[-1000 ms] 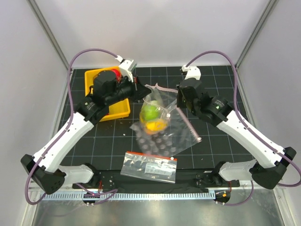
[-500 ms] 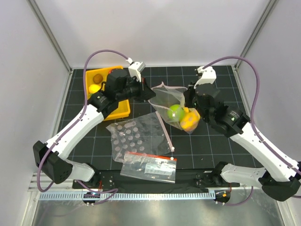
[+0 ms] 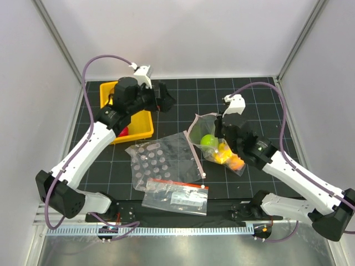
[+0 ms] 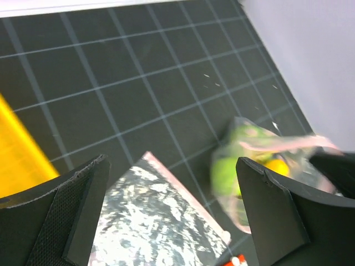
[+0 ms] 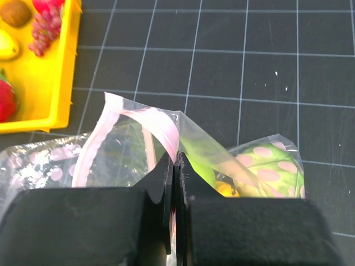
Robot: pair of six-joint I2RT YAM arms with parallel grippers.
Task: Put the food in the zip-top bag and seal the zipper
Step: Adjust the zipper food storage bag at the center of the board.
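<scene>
The zip-top bag [image 3: 195, 123] hangs from my right gripper [image 3: 218, 126], which is shut on its pink zipper [image 5: 161, 119] rim; the mouth gapes open to the left. Food lies inside the bag: a green fruit [image 3: 208, 140] and yellow-orange pieces [image 3: 226, 155], also seen in the right wrist view as a green fruit [image 5: 272, 166] and a yellow bit [image 5: 224, 190]. The bag's bottom rests on the mat. My left gripper [image 3: 168, 100] is open and empty, up and to the left of the bag. Its wrist view shows the bag [image 4: 244, 166] blurred beyond the right finger.
A yellow bin [image 3: 138, 130] at the back left holds more toy food [image 5: 47, 27]. A flat clear sheet with round bubbles [image 3: 155, 160], a thin pink strip [image 3: 194, 155] on its right edge, lies mid-mat. A printed bag with a red band [image 3: 176, 197] lies near the front.
My left gripper has opened, let go of the bag and pulled back to the left. The right gripper has brought the bag with the food lower and nearer.
</scene>
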